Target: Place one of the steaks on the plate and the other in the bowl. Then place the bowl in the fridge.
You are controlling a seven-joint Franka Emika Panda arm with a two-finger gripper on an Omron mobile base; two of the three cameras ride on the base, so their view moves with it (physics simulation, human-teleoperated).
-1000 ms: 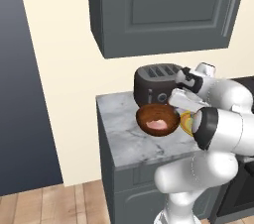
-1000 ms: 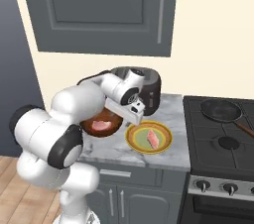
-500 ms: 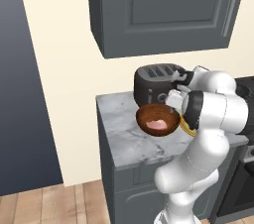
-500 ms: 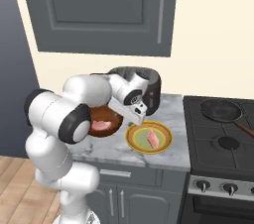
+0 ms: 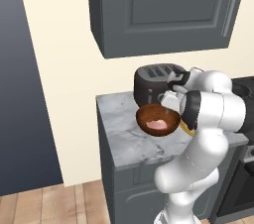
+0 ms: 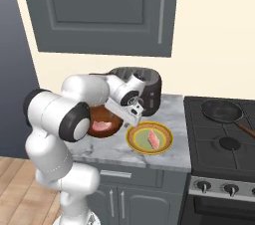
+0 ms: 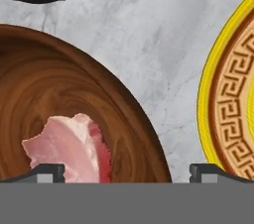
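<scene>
- Your tool hangs low over the counter, its jaws spread wide and nothing between them; one tip sits over the steak in the bowl, the other over the plate's yellow edge.
- The bowl sits on the counter with one steak lying inside it, toward the bottom of the frame in the hand view.
- The plate lies just beside the bowl, toward the stove, with the other steak on it.
- Between bowl and plate you have only a narrow strip of bare marble; the rims stand close but apart.
- Behind both stands a dark toaster, leaving little room at the back.
- The counter's left edge drops off beside a cream wall; open marble lies to the left of the bowl and in front of it.
- A wall cabinet hangs above the working area.
- A frying pan rests on the stove's far burner.
- In the left base view the arm covers the plate, and in the right base view the arm's elbow cuts off the bowl's left side.
- The dark grey surface at the far left is cut off; you cannot tell what it is.
</scene>
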